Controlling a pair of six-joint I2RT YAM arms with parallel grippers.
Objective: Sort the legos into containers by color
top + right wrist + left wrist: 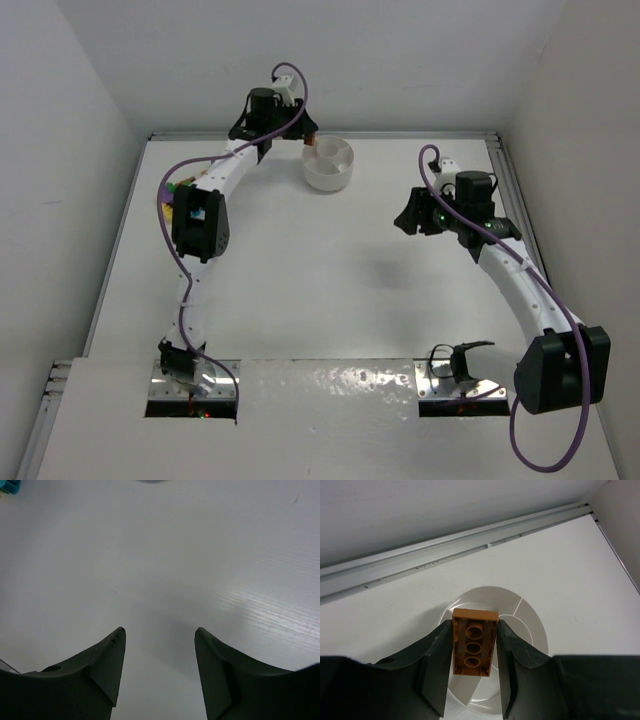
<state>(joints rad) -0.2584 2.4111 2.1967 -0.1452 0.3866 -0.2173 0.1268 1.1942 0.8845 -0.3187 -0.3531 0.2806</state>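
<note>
Top view: left arm stretched to the far side of the bench [300, 280]. The left gripper [307, 138] sits just beside the far-left rim of the white divided dish [325, 178], with a bit of orange showing at its tip. A few loose legos [170, 190], yellow and green, peek out at the left edge, mostly hidden by the left arm. The right gripper [408, 222] is over bare bench, well apart from the dish.

Left wrist: left gripper [474, 630] clenched on an orange lego brick [475, 642], hollow underside facing the camera, a finger touching each long side. The brick hangs above the dish [530, 630]; divider walls visible, can't tell which wedge it's over.

Right wrist: right gripper [160, 635] released, jaws apart, only bench [200, 555] between them. A teal brick [10, 486] is cut off in the top-left corner.
</note>
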